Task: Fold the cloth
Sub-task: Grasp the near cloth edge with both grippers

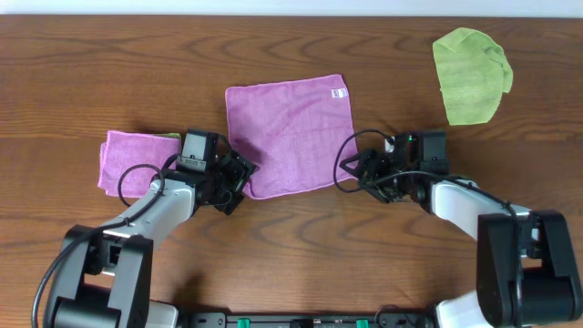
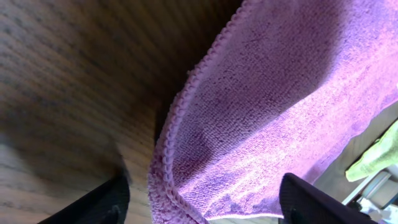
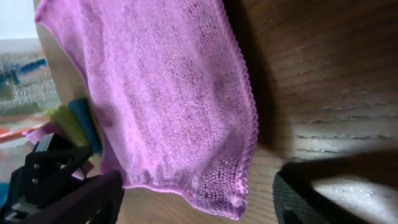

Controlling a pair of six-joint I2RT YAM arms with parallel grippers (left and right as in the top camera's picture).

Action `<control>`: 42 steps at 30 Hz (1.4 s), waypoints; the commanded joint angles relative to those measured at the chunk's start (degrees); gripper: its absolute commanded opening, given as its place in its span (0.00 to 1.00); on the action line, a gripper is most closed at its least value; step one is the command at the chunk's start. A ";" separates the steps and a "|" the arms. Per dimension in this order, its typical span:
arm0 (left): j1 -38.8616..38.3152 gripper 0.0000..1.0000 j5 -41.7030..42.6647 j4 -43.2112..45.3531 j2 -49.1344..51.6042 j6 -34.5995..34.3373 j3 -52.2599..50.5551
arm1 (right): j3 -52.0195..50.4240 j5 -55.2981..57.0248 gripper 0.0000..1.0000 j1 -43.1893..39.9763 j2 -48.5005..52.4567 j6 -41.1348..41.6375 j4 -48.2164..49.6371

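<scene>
The cloth (image 1: 290,132), pinkish-purple and fuzzy, lies spread flat on the wooden table with a small white tag at its far right corner. My left gripper (image 1: 239,178) is at its near left corner and stands open. In the left wrist view the hemmed corner (image 2: 180,193) lies between the two dark fingers (image 2: 112,202) of that gripper (image 2: 208,205), apart from both. My right gripper (image 1: 360,169) is open at the near right corner. In the right wrist view that corner (image 3: 230,186) sits between the jaws of the gripper (image 3: 199,199), touching neither.
A second purple cloth (image 1: 132,159) lies folded at the left, beside the left arm, with a bit of green showing under its far edge. A crumpled lime-green cloth (image 1: 471,73) lies at the far right. The table's far edge runs along the top.
</scene>
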 commanded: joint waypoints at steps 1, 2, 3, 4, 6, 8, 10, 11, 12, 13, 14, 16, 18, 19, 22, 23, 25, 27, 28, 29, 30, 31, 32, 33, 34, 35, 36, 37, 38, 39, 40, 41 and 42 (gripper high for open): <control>-0.24 0.73 -1.40 -0.17 1.03 -0.02 0.42 | -0.24 3.23 0.73 0.72 1.14 0.94 -0.22; -0.24 0.71 -1.40 -0.20 1.03 0.00 0.42 | -0.24 3.58 0.72 0.72 1.14 1.05 -0.22; -0.24 0.70 -1.40 -0.20 1.03 0.00 0.42 | -0.24 4.00 0.70 0.72 1.14 1.40 -0.26; -0.24 0.70 -1.40 -0.20 1.03 0.00 0.42 | -0.24 4.42 0.68 0.72 1.14 1.70 -0.26; -0.24 0.70 -1.38 -0.20 1.03 0.00 0.42 | -0.24 5.60 0.65 0.72 1.14 2.93 -0.26; -0.24 0.70 -1.31 -0.22 1.03 0.00 0.42 | -0.24 7.04 0.61 0.72 1.14 4.26 -0.24; -0.24 0.69 -1.27 -0.24 1.03 0.00 0.42 | -0.24 8.20 0.60 0.72 1.14 5.49 -0.15; -0.24 0.69 -1.27 -0.24 1.03 0.02 0.42 | -0.24 8.74 0.61 0.72 1.14 5.46 0.04; -0.24 0.69 -1.27 -0.24 1.03 0.02 0.42 | -0.24 9.16 0.63 0.72 1.14 5.49 0.04; -0.24 0.70 -1.27 -0.24 1.03 0.02 0.42 | -0.24 9.18 0.67 0.72 1.14 5.46 0.20; -0.24 0.70 -1.27 -0.24 1.03 0.02 0.42 | -0.24 9.20 0.71 0.72 1.14 5.46 0.20; -0.24 0.70 -1.27 -0.26 1.03 0.02 0.42 | -0.24 9.16 0.79 0.72 1.14 5.44 0.22; -0.24 0.74 -1.31 -0.24 1.03 0.02 0.42 | -0.24 9.38 0.41 0.79 1.14 5.46 0.24; -0.24 0.74 -1.33 -0.24 1.03 0.02 0.42 | -0.24 9.46 0.45 0.96 1.14 5.42 0.63; -0.24 0.74 -1.44 -0.24 1.05 0.02 0.42 | -0.24 10.49 0.60 1.70 1.14 5.42 1.14; -0.24 0.74 -1.46 -0.24 1.05 0.02 0.42 | -0.24 10.80 0.59 2.01 1.14 5.46 1.33; -0.24 0.74 -1.49 -0.22 1.22 0.04 0.42 | -0.24 11.61 0.57 2.75 1.14 5.44 1.88; -0.24 0.74 -1.51 -0.24 1.70 0.02 0.42 | -0.24 12.37 0.58 3.48 1.16 5.46 2.19; -0.28 0.73 -1.49 -0.24 2.12 0.04 0.42 | -0.24 12.39 0.56 3.74 1.14 5.44 2.40; -0.28 0.73 -1.42 -0.22 2.47 0.02 0.42 | -0.24 12.37 0.53 3.98 1.16 5.51 2.54; -0.28 0.72 -1.33 -0.22 2.91 0.02 0.42 | -0.24 12.70 0.49 4.31 1.16 5.70 2.56; -0.28 0.70 -1.22 -0.22 3.28 0.02 0.42 | -0.24 13.07 0.46 4.50 1.16 5.90 2.54; -0.28 0.69 -1.22 -0.22 3.54 0.04 0.42 | -0.24 13.40 0.44 4.79 1.16 5.90 2.56; -0.28 0.68 -1.29 -0.22 3.58 0.07 0.42 | -0.24 13.66 0.43 4.98 1.16 5.88 2.56; -0.28 0.68 -1.31 -0.13 3.58 0.13 0.42 | -0.24 13.86 0.42 5.18 1.18 5.88 2.60; -0.28 0.66 -1.31 -0.02 3.58 0.22 0.42 | -0.24 13.94 0.39 5.42 1.31 5.90 2.80; -0.28 0.64 -1.42 -0.04 3.58 0.24 0.42 | -0.24 14.23 0.36 5.64 1.60 5.90 3.06; -0.28 0.62 -1.49 -0.04 3.61 0.28 0.42 | -0.24 14.27 0.33 5.79 1.97 6.19 3.43; -0.28 0.58 -1.49 -0.04 3.61 0.28 0.42 | -0.24 14.25 0.26 5.92 2.40 6.60 3.74; -0.28 0.55 -1.49 -0.07 3.61 0.31 0.42 | -0.24 14.21 0.21 5.97 3.10 6.95 4.17; -0.28 0.50 -1.46 -0.07 3.61 0.35 0.42 | -0.24 13.70 0.15 5.97 4.07 6.95 4.74; -0.28 0.41 -1.44 -0.09 3.61 0.50 0.42 | -0.24 13.14 0.11 5.97 4.81 6.93 5.18; -0.28 0.32 -1.44 -0.26 3.61 0.50 0.42 | -0.22 13.07 0.08 5.97 5.33 6.88 5.57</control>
